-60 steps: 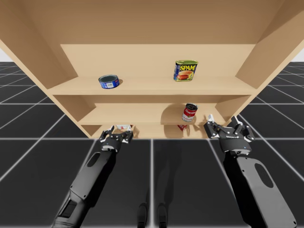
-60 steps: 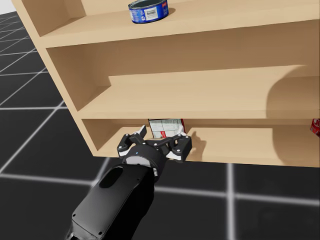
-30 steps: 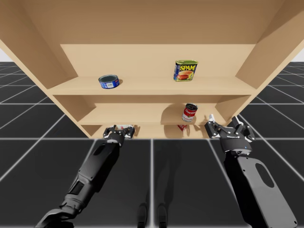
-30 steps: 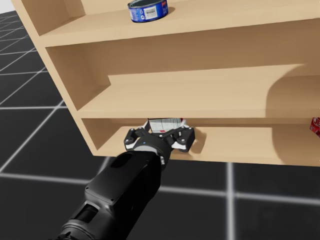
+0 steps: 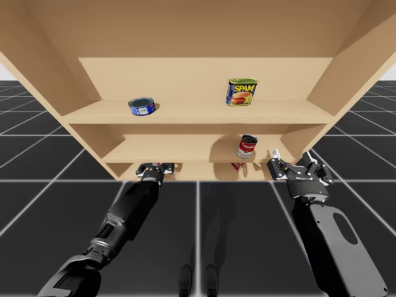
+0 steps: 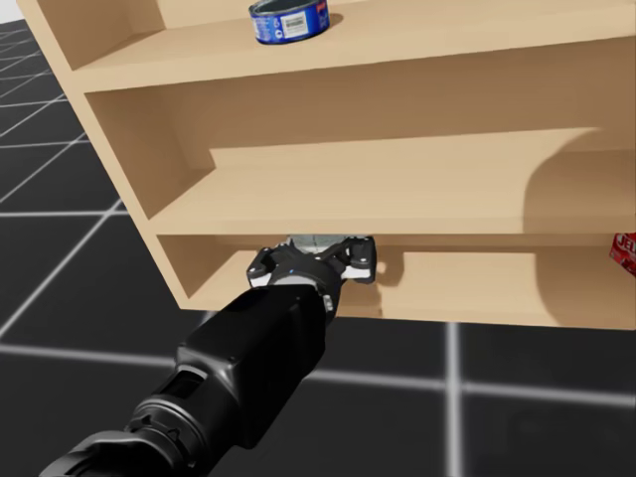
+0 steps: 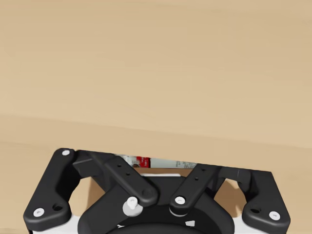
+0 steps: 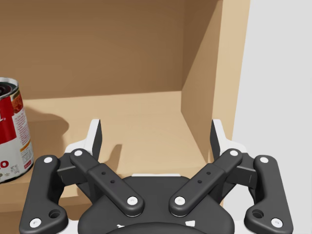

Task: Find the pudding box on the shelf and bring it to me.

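Observation:
The pudding box (image 6: 316, 239), white with red print, lies on the bottom shelf (image 6: 467, 288) near its left end and is mostly hidden. My left gripper (image 6: 313, 260) has reached in under the middle shelf board. Its fingers stand wide apart on either side of the box. In the left wrist view a thin strip of the box (image 7: 144, 161) shows just ahead of the left gripper (image 7: 146, 168). From above, the left gripper (image 5: 156, 168) sits at the shelf's front edge. My right gripper (image 5: 291, 159) hangs open and empty by the shelf's right end, and the right wrist view shows this right gripper (image 8: 156, 136) the same way.
A red soup can (image 5: 247, 147) stands on the middle shelf, beside my right gripper in the wrist view (image 8: 9, 129). A small red box (image 5: 237, 166) lies below it. On the top shelf are a flat blue can (image 5: 142, 106) and a blue-and-yellow tin (image 5: 241, 91). The shelf's side wall (image 8: 209, 87) is close on the right.
My left arm has pushed forward, carrying its open gripper from the shelf's front edge in around the pudding box. The right arm has stayed put. My head has turned slightly.

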{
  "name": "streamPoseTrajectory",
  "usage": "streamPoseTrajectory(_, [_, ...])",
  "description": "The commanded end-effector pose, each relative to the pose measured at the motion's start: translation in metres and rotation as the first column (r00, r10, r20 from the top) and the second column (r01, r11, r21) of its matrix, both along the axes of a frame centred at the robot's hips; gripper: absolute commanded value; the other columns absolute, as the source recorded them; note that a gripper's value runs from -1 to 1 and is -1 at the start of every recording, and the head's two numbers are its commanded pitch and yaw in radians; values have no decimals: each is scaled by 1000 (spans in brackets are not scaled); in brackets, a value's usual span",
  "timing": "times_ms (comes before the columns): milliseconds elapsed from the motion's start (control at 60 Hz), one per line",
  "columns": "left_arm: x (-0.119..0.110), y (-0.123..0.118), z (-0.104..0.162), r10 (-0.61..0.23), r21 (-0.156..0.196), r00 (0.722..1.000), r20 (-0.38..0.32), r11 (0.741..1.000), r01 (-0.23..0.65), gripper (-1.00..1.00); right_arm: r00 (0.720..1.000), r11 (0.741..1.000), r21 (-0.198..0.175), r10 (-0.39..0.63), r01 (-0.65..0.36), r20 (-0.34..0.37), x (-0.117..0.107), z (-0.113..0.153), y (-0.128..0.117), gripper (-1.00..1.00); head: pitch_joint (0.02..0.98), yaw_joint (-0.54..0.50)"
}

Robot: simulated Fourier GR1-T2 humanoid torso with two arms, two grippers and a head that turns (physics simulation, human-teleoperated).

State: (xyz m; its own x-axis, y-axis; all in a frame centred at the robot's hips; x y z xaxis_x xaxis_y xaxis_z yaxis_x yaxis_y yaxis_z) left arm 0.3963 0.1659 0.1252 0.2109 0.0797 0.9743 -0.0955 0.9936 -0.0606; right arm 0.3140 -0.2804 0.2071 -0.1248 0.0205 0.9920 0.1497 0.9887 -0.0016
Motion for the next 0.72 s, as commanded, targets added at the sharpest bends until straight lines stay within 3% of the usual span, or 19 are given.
streamPoseTrajectory(17, [-8, -2, 2, -80, 10, 997, 12, 997, 80, 1000, 1000, 1000, 0, -1, 1, -2, 0, -1, -1, -1000, 691, 275])
streamPoseTrajectory(300, [-48, 2, 20, -124, 21, 992, -4, 992, 124, 992, 1000, 1000, 1, -3, 3, -4, 1, -1, -3, -1000, 680, 276])
streamPoseTrajectory(517, [-89, 23, 24, -169, 30, 985, -23, 985, 170, 1000, 1000, 1000, 0, -3, 3, -5, 1, -2, -3, -1000, 673, 270])
streamPoseTrajectory(717, [-122, 30, 32, -194, 10, 981, -11, 981, 194, 1000, 1000, 1000, -5, -4, 4, -6, 1, -2, -3, -1000, 669, 275])
